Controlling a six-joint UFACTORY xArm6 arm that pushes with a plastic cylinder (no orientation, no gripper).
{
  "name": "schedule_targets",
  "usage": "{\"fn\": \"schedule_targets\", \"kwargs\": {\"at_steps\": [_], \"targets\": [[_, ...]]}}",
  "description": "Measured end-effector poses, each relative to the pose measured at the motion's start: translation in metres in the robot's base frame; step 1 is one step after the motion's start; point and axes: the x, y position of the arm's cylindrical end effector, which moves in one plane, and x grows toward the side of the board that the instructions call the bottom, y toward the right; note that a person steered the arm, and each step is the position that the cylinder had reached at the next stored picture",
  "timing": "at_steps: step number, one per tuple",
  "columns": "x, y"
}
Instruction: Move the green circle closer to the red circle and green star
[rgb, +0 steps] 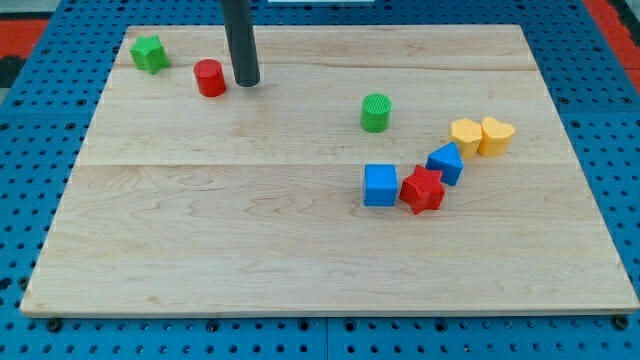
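While the green circle (375, 112), a small ribbed round block that looked plastic, stood alone right of centre on the pale wooden bench (250, 250), its two targets sat well apart from it in the upper left of the frame: the red circle (210, 78), a short red cylinder, and beyond it the green star (149, 54) near the corner. My tip (246, 82) rested just beside the red circle, on its right, far from the block it had to move. No grasping tool was fitted, only the dark rod, so there was nothing to stand apart or together.

To do this well, I judged my tip should swing wide to the green circle's lower right, then push up-left through its centre, since a round block slips off a skewed contact. The blue square (380, 185), red star (422, 190), angled blue block (446, 162) and two yellow blocks (466, 135) lay below and right, close enough to clip.
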Motion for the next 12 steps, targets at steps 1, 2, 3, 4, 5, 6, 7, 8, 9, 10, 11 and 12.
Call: {"fn": "schedule_targets", "kwargs": {"at_steps": [1, 2, 3, 4, 5, 6, 7, 8, 9, 10, 11, 12], "targets": [[0.000, -0.016], [-0.034, -0.081], [-0.036, -0.066], [-0.029, -0.029], [-0.031, 0.026], [-0.040, 0.153], [-0.020, 0.275], [0.031, 0.261], [0.055, 0.200], [0.055, 0.120], [0.047, 0.050], [0.047, 0.101]]}}
